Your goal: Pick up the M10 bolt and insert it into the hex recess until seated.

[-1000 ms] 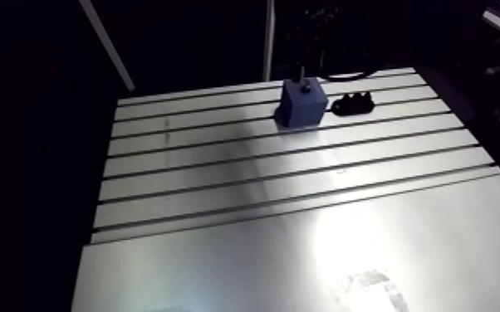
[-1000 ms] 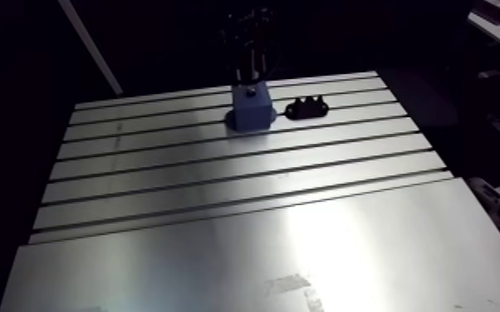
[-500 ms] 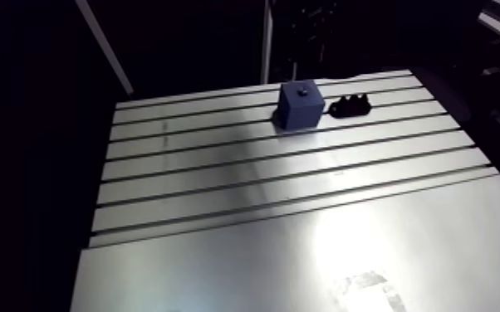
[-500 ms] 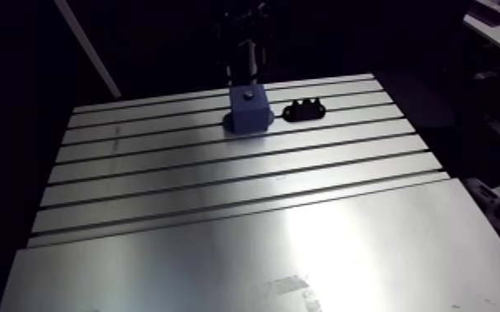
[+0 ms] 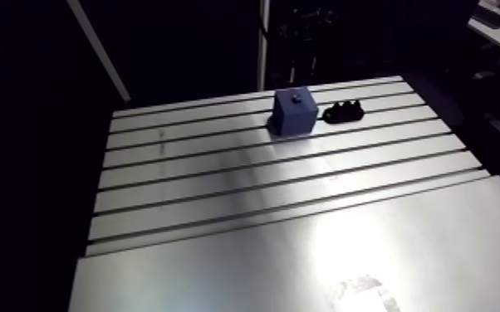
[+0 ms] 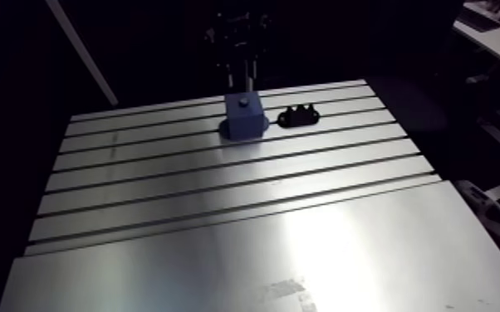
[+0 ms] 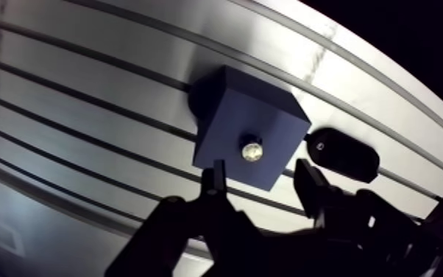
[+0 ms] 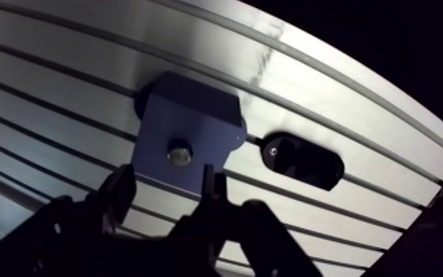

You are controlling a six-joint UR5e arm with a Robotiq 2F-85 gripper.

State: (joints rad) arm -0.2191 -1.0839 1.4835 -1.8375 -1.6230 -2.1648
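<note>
A blue block [image 7: 248,125] stands on the slotted table [image 5: 262,207]. The bolt [image 7: 252,152] sits in the block's top face, only its round shiny end showing. My gripper [image 7: 261,184] hangs above the block's near edge, open, with nothing between its fingers [image 7: 213,180]. The bolt lies just ahead of the fingertips and apart from them. In the arm view the block [image 5: 293,110] stands at the table's far side, with the gripper a dark shape above it.
A black oblong fixture [image 7: 342,153] lies on the table right beside the block, seen also in the arm view [image 5: 345,110]. Long slots run across the far half of the table; the near half is a smooth plate [image 5: 303,265].
Earlier the gripper was down at the block's top with a thin rod standing above it. Now the gripper has risen away and the bolt sits low in the block. The camera shifted slightly.
</note>
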